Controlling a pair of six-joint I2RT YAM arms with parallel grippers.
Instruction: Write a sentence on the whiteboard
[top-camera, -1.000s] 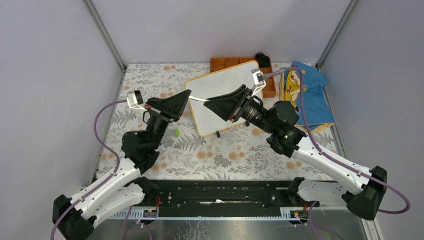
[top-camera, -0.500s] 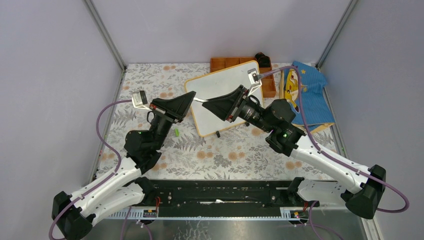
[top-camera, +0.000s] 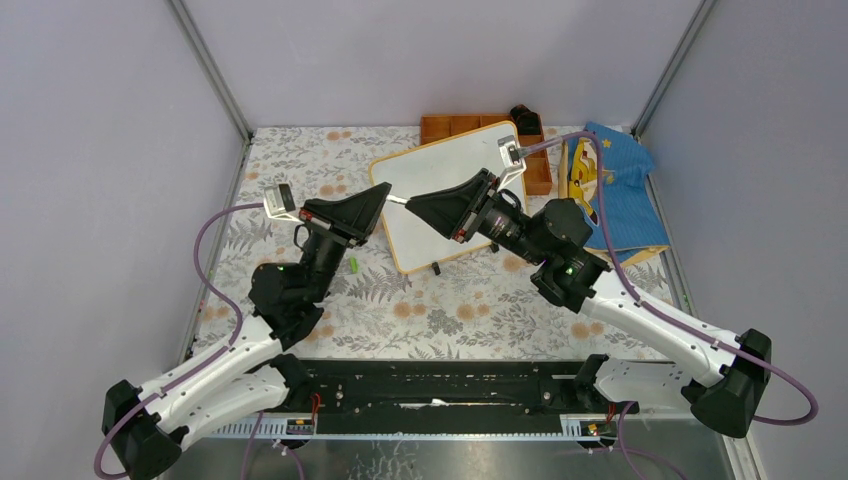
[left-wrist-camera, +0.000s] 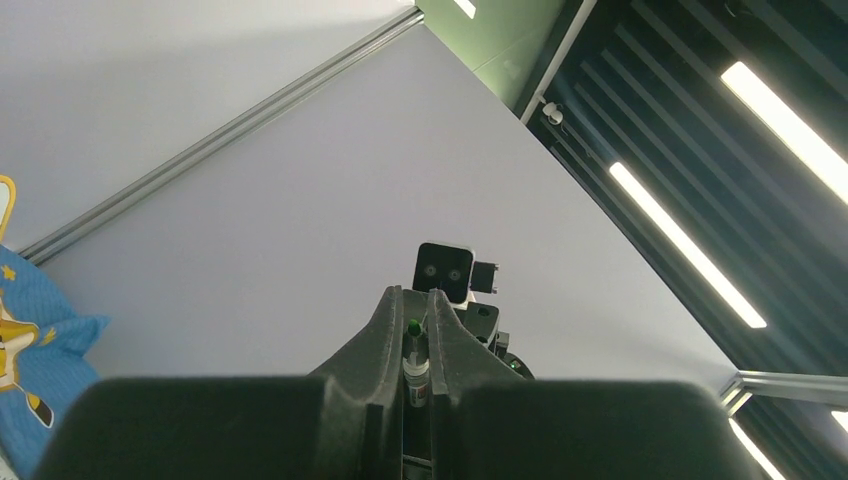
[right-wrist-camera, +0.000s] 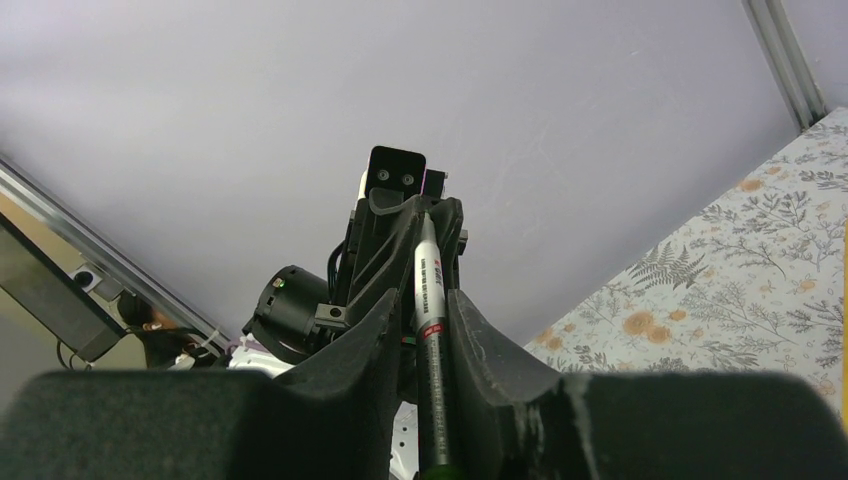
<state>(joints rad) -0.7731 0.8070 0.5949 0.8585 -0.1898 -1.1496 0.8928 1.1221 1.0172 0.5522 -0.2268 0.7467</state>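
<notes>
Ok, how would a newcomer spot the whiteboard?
Start at the far middle of the flowered table. The whiteboard lies there at an angle, in front of the brown tray and left of the blue cloth. It alone is a plain white panel with a tan rim.

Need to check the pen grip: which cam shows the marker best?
Right wrist: the marker shows a long printed stretch between the jaws. Left wrist shows only a short stretch with a green end, hemmed by jaws. Top external gives just a white sliver where the jaws meet.
</notes>
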